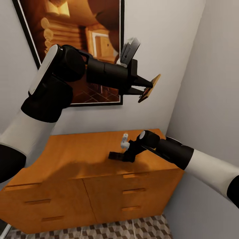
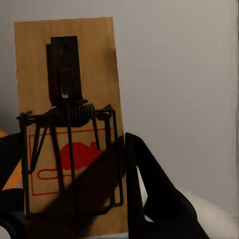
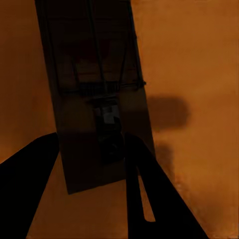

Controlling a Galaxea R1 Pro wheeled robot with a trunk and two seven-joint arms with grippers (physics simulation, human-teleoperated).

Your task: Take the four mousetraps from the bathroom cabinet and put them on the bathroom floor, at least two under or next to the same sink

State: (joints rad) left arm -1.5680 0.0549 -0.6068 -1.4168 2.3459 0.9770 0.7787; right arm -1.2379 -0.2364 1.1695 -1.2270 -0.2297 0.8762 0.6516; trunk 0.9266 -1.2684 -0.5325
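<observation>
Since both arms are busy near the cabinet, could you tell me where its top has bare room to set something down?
The cabinet top is bare across its left and middle stretch, from the wall to the front edge. It is crowded toward the right end, where the right gripper holds a dark mousetrap above it. The left gripper holds another mousetrap up by the wall.

Grey walls (image 1: 186,39) meet in a corner; a framed picture (image 1: 83,49) hangs there.

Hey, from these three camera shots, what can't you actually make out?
- Held mousetrap in the left gripper: its lower end, behind a finger.
- Floor: cut off by the head view's bottom edge.
</observation>
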